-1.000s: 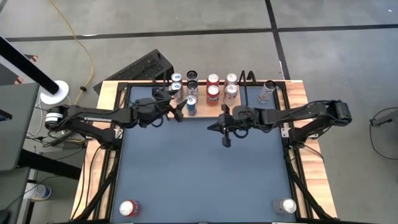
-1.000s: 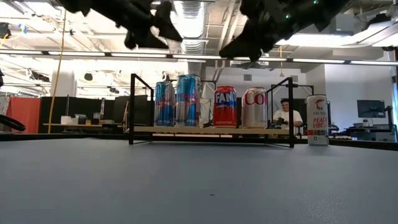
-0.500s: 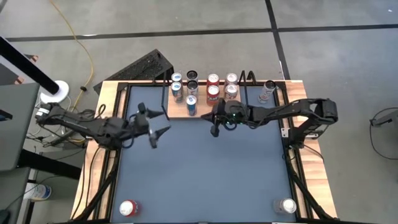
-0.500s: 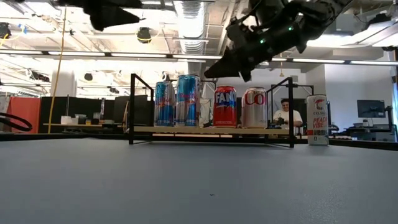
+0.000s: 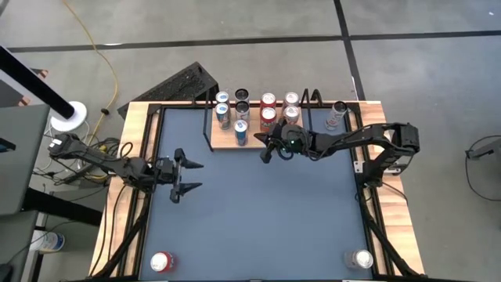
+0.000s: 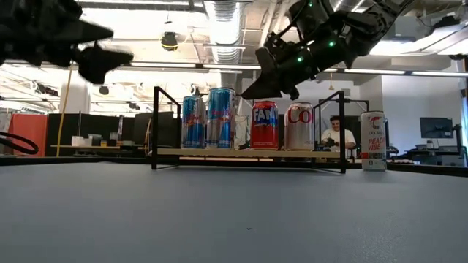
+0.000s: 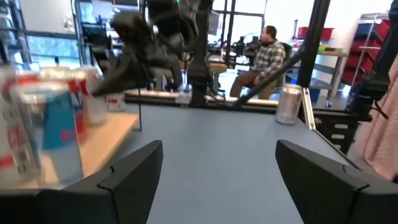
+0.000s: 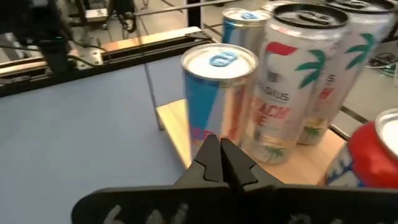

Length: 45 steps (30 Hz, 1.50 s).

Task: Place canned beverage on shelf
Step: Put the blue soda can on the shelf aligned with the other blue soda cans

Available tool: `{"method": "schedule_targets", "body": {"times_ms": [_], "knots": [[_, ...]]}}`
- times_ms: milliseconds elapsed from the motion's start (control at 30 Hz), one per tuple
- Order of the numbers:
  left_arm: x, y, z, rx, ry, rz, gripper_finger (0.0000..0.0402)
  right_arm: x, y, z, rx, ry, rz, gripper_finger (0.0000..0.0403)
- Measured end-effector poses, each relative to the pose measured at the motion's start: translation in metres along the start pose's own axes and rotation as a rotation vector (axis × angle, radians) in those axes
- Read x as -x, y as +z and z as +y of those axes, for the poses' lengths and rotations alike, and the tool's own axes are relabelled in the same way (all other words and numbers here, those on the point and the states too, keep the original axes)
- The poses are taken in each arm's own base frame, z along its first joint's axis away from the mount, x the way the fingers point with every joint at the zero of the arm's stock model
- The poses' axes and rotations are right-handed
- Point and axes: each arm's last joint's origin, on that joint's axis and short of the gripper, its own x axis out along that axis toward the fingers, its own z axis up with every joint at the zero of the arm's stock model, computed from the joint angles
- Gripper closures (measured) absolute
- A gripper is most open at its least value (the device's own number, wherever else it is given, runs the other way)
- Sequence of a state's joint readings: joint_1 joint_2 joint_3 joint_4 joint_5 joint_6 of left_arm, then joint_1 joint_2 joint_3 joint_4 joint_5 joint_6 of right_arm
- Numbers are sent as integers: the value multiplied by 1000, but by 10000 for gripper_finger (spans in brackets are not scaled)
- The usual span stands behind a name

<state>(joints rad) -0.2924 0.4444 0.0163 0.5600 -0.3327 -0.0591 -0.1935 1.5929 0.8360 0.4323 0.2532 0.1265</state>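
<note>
The shelf (image 5: 252, 129) sits at the 12 o'clock edge of the desk (image 5: 258, 211) and serves as the container for this task: its light-wood board carries cans packed in tight rows between the black wire side frames, including a blue-and-silver can (image 5: 240, 131) at the front, a red can (image 5: 268, 117) beside it and further cans behind. This close packing probably keeps room for more cans. The right claw (image 5: 264, 153) hovers just in front of the shelf's front edge, near the red can; its fingers are pressed together and hold nothing, as the right wrist view confirms, with the fingertips (image 8: 219, 155) meeting ahead of the blue-and-silver can (image 8: 217, 93). The left claw (image 5: 188, 176) hangs over the desk toward 9 o'clock, well apart from the shelf, its fingers spread apart and empty. Two canned beverages remain off the shelf at the near edge: a red-topped can (image 5: 161, 262) at about 7 o'clock and a silver can (image 5: 360, 259) at about 5 o'clock. A further can (image 5: 337, 114) stands outside the shelf frame at about 1 o'clock. The left claw's open stance suggests readiness for the red-topped can.
</note>
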Motion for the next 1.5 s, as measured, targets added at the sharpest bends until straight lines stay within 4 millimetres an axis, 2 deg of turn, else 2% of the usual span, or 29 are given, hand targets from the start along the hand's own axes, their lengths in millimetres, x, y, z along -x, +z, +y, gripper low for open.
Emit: {"method": "schedule_targets", "body": {"times_ms": [133,267,367,900,1067,1500], "knots": [[1,-5,1,27,3,38,100,-1,3,-2,-10,-7,-26,403],[1,-4,-1,-8,-57,27,100,-10,-6,0,-29,-5,-28,403],[1,-4,0,-30,-30,25,100,-17,-8,2,-33,-14,-37,403],[3,-22,3,-6,30,203,100,-20,-12,3,-61,-57,-45,403],[3,-21,-1,-62,-97,199,100,-22,-13,5,-80,-82,-64,403],[3,-14,-5,-101,-212,120,100,-22,-17,19,-118,-149,-115,403]]}}
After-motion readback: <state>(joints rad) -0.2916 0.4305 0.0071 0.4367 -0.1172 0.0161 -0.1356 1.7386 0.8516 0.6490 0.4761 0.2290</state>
